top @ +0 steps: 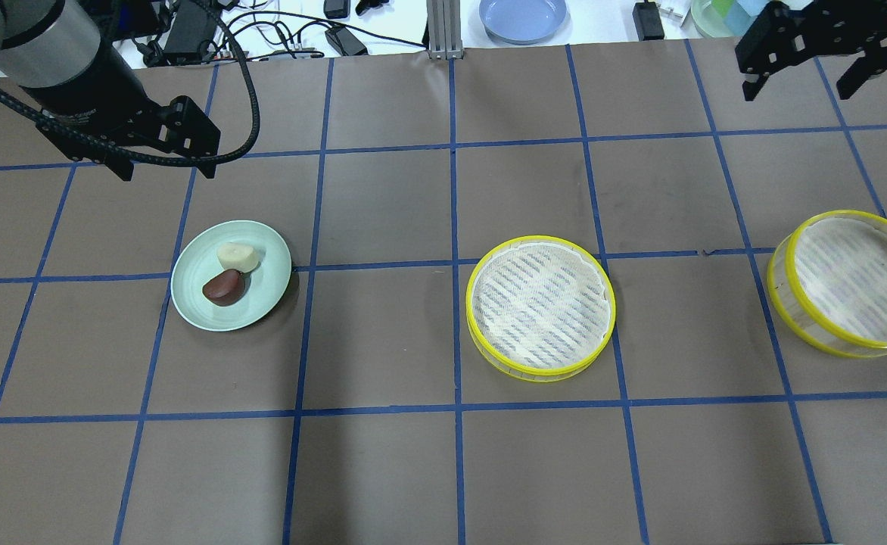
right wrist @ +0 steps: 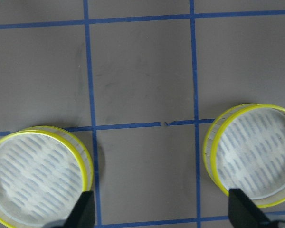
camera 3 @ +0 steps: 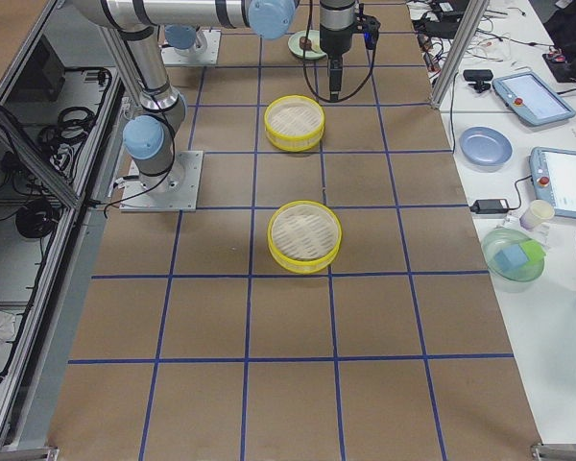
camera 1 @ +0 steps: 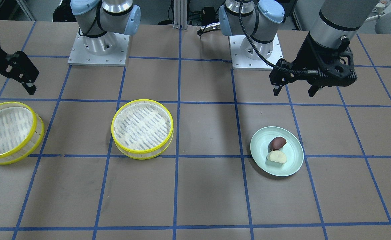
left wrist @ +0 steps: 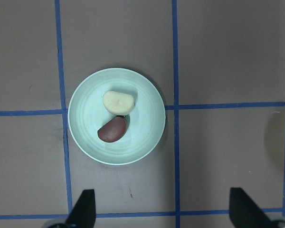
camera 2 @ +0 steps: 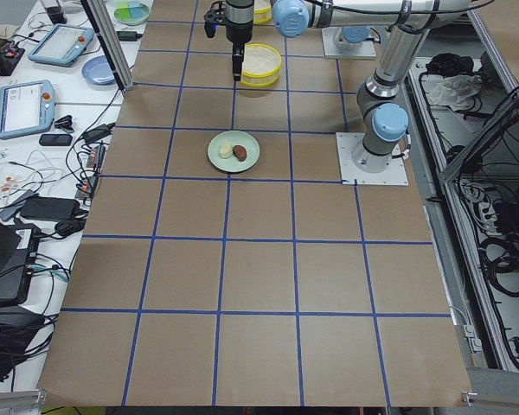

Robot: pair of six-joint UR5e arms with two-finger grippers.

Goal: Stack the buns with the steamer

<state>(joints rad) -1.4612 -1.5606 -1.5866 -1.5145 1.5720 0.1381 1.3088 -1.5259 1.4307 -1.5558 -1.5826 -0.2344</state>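
Observation:
Two buns lie side by side on a pale green plate (top: 194, 306): a dark reddish-brown bun (top: 223, 287) and a pale cream bun (top: 238, 256). They also show in the front view, dark (camera 1: 277, 143) and cream (camera 1: 277, 156), and in the left wrist view, dark (left wrist: 112, 130) and cream (left wrist: 118, 102). My left gripper (top: 165, 170) hovers open and empty above the table just beyond the plate. One yellow-rimmed steamer tray (top: 540, 306) stands mid-table, a second steamer tray (top: 852, 280) at the right. My right gripper (top: 797, 91) is open, empty, high beyond the second tray.
Blue tape lines grid the brown table. Both arm bases (camera 1: 98, 50) stand at the robot's edge. A blue plate (top: 523, 17) and cables lie beyond the far table edge. Both steamer trays show in the right wrist view (right wrist: 38, 175), with bare table between them.

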